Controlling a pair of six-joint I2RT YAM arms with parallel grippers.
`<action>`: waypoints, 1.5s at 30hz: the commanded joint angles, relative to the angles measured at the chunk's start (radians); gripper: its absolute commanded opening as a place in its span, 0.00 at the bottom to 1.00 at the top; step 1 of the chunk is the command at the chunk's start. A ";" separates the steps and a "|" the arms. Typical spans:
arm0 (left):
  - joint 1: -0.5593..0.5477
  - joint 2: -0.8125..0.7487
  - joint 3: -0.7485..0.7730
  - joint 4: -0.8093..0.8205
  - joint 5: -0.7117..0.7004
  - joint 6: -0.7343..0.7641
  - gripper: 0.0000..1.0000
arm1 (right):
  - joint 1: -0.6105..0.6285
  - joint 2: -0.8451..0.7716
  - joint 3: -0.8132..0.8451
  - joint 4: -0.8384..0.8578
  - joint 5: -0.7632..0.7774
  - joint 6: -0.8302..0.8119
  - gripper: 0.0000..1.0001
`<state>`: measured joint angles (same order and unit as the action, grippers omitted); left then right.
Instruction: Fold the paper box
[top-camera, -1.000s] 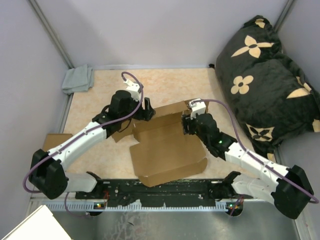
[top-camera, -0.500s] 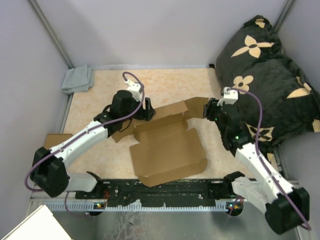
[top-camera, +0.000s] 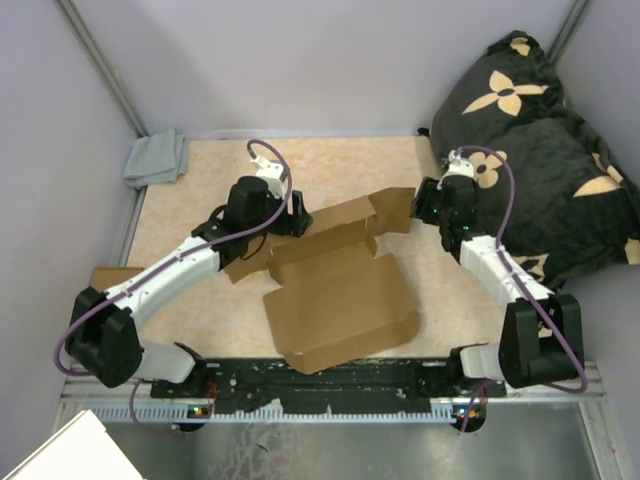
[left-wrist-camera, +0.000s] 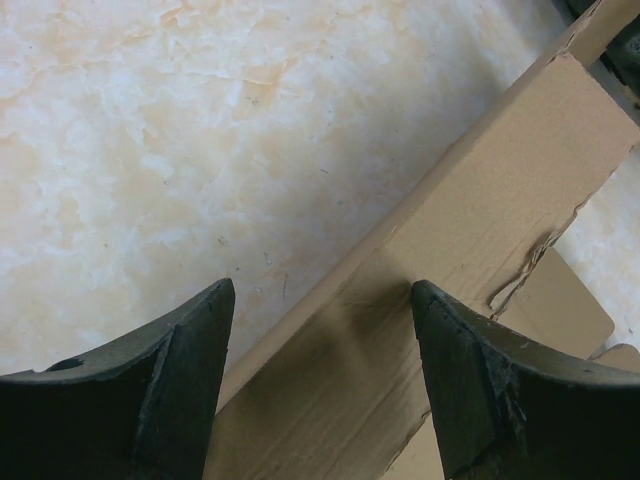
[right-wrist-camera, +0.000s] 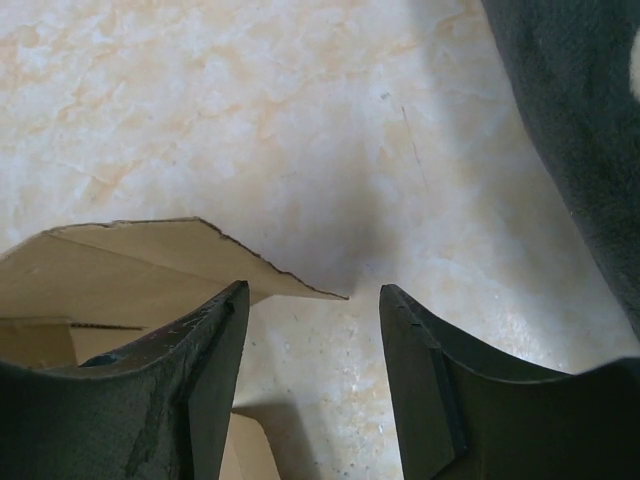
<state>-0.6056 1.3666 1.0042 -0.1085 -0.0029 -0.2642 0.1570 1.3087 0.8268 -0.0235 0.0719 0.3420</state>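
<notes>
The paper box (top-camera: 340, 290) lies open in the middle of the table, plain brown, with its back panel raised and a flap sticking out to the right. My left gripper (top-camera: 298, 216) is at the back panel's left end. In the left wrist view it (left-wrist-camera: 322, 290) stands open, and the panel (left-wrist-camera: 480, 200) runs diagonally under and between the fingers. My right gripper (top-camera: 422, 208) hangs at the tip of the right flap. In its own view the right gripper (right-wrist-camera: 312, 290) is open, and the flap's torn corner (right-wrist-camera: 130, 265) reaches just past the left finger without being pinched.
A black pillow with tan flowers (top-camera: 540, 150) fills the right side, close behind the right arm, and its edge (right-wrist-camera: 590, 130) shows in the right wrist view. A grey cloth (top-camera: 157, 158) lies at the back left. A smaller cardboard piece (top-camera: 110, 278) sits at the left edge.
My right arm has moved from the box's right end a little right and back, to the flap's tip, by the pillow. The right flap now sticks out to the right. The left arm has barely moved.
</notes>
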 joint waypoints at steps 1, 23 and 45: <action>-0.006 0.026 0.024 -0.028 -0.026 0.010 0.77 | -0.019 0.003 0.088 0.067 -0.040 -0.010 0.56; -0.006 0.054 0.044 -0.017 -0.031 0.015 0.76 | -0.097 0.331 0.267 0.121 -0.319 -0.118 0.52; -0.005 0.054 0.041 -0.013 -0.018 0.010 0.76 | -0.096 0.194 0.105 0.196 -0.673 -0.148 0.53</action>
<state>-0.6052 1.4086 1.0374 -0.0975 -0.0280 -0.2642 0.0605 1.5299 0.9237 0.0910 -0.5224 0.1921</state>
